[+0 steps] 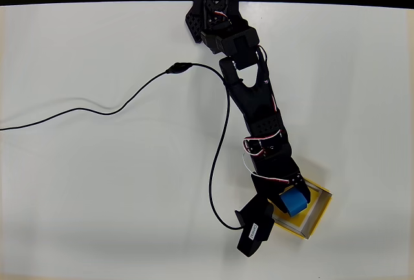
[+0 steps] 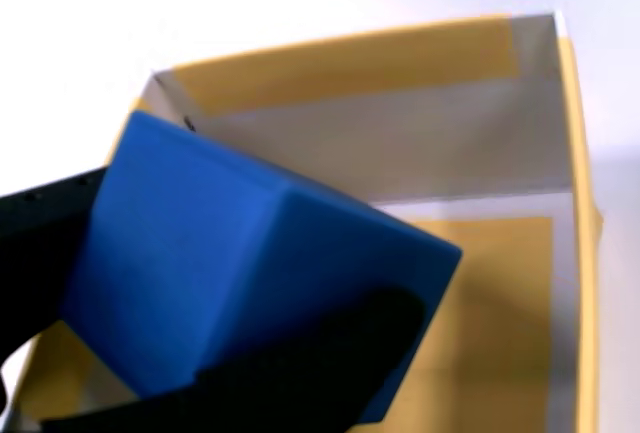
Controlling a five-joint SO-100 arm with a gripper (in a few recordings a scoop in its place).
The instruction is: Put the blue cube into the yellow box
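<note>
The blue cube [image 1: 295,202] is tilted over the open top of the yellow box [image 1: 321,211], which sits at the lower right of the table in the overhead view. My gripper [image 1: 290,200] is shut on the cube. In the wrist view the blue cube [image 2: 240,263] is large and tilted, gripped between black fingers [image 2: 300,373] at its left and lower sides. Behind it lie the yellow box's floor [image 2: 495,283] and pale walls. Whether the cube touches the floor cannot be told.
A black cable [image 1: 129,102] snakes from the left edge across the white table and loops down to the black wrist camera housing [image 1: 254,228]. The arm's base [image 1: 217,8] stands at the table's far edge, with darkness beyond.
</note>
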